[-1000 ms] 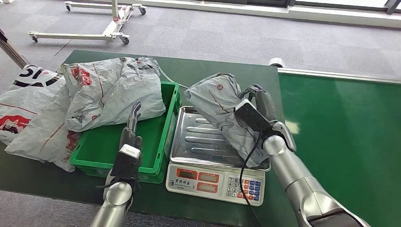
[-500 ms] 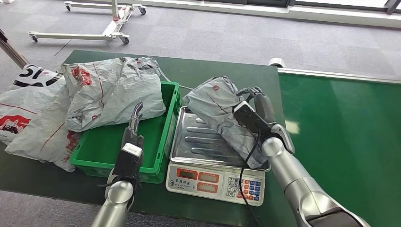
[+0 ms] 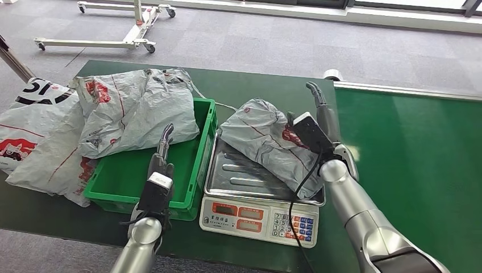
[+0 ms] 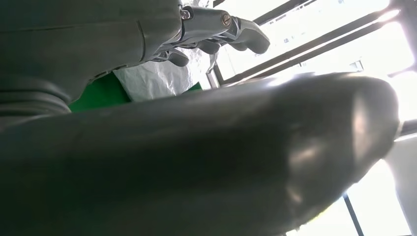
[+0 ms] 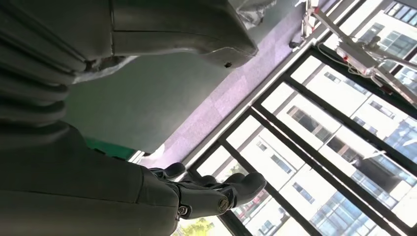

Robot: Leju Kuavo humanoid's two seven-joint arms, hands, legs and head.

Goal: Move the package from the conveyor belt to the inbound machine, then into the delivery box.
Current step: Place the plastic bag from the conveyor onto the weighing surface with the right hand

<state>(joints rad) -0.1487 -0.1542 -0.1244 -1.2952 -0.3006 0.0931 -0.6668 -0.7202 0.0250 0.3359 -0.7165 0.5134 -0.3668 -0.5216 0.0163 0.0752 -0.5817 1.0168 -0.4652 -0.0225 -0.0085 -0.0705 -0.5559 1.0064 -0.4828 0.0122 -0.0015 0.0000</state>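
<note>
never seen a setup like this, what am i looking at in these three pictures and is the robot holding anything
This is a humanoid robot with two silver arms, each ending in a hand. The wide picture comes from a camera high on its body, looking down at a green table. The other two come from cameras at its wrists and are turned oddly, showing mostly grey hand covers and windows. A grey package lies on the steel tray of a weighing scale. Beside it stands a green crate, with more mail bags on and beside it. The right hand is open beside the package, holding nothing. The left hand hovers over the crate, also holding nothing.
</note>
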